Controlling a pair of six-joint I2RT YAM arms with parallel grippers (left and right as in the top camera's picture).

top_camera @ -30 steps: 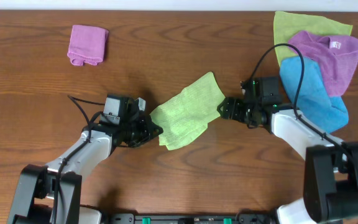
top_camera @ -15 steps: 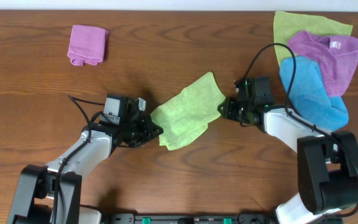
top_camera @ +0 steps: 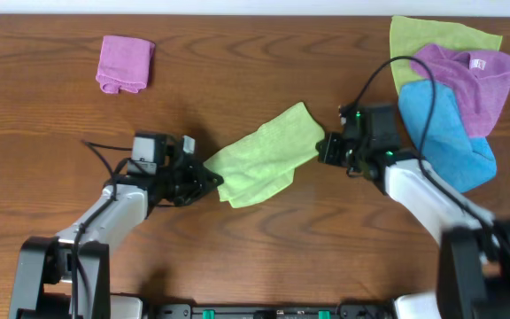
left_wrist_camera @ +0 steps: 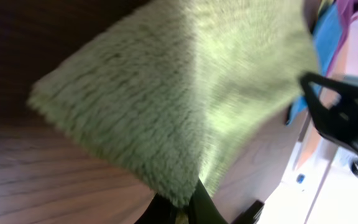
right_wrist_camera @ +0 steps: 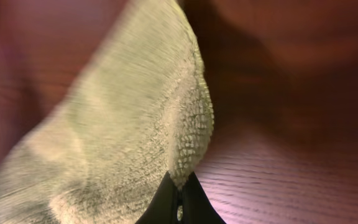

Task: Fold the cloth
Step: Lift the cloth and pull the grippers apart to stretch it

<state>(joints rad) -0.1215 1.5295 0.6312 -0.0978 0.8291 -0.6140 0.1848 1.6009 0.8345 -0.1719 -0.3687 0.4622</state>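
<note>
cloth (top_camera: 259, 167) was lime-green, fuzzy microfiber, bunched into a rumpled band lying diagonally mid-table (top_camera: 237, 80). Lower-left end was pinched in left tool (top_camera: 209, 178), upper-right corner in right tool (top_camera: 324, 149). Looked doubled over, bottom edge sagging toward the near side. Couldn't tell if it cleared the table.

no readable text, labels, brands or numbers anywhere

Cloth pile (top_camera: 454, 89) (three colours), purple cloth (top_camera: 125, 63)
</note>
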